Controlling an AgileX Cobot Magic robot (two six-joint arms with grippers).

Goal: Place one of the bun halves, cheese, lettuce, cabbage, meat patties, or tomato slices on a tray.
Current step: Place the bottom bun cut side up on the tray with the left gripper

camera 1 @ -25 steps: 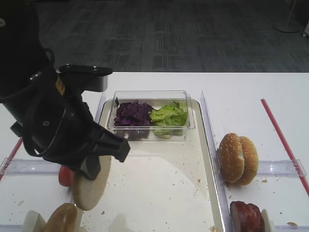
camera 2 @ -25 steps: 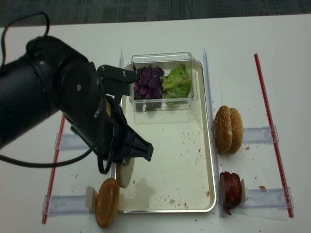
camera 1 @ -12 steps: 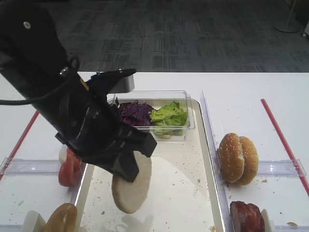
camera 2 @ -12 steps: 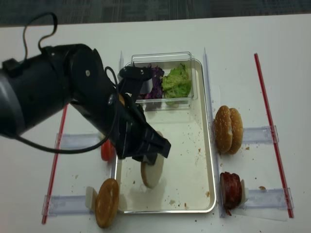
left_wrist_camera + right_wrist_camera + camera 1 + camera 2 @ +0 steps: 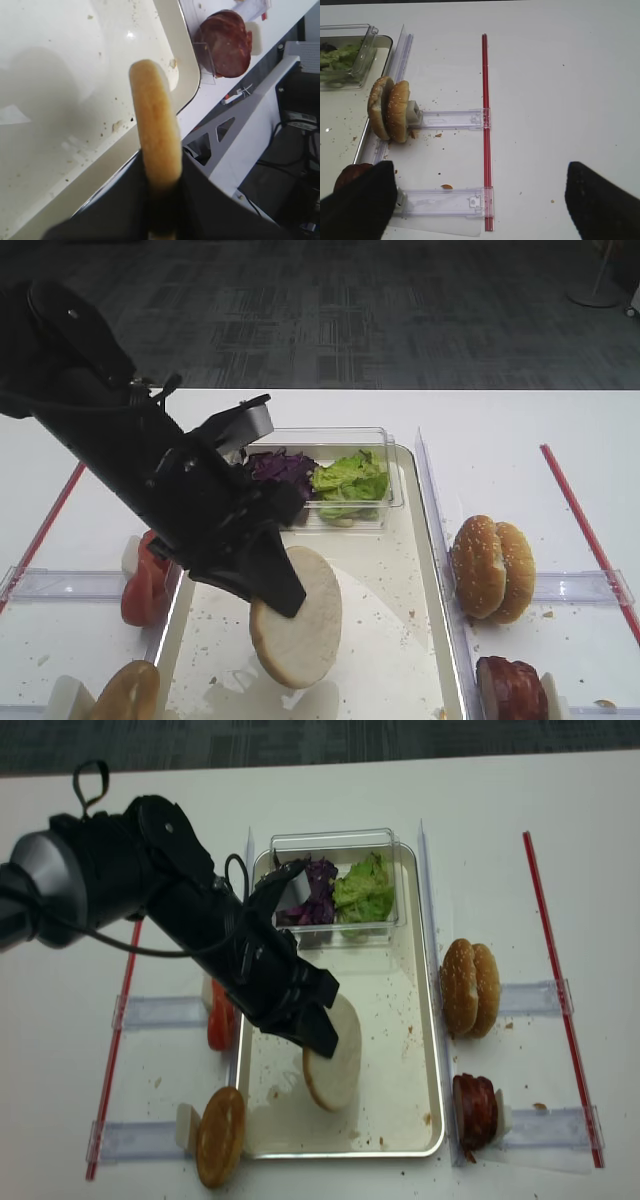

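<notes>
Because it must land cut-face flat, the left gripper (image 5: pixel 275 585), clamped on the bun half (image 5: pixel 297 618), hangs it tilted over the tray (image 5: pixel 400 640).

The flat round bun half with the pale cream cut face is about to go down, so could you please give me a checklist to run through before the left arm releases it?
1. Left gripper shut on the flat round bun half: ok.
2. Bun half above the large cream-white tray with the silvery rim, inside its rim: ok.
3. Tray floor beneath it bare apart from crumbs: ok.
4. Bun half lying flat: not ok, held tilted, nearly on edge.
5. Bun half touching the tray floor: not ok, still held above it.
6. Clear plastic tub of green and purple leaves apart from the bun half: ok.
</notes>
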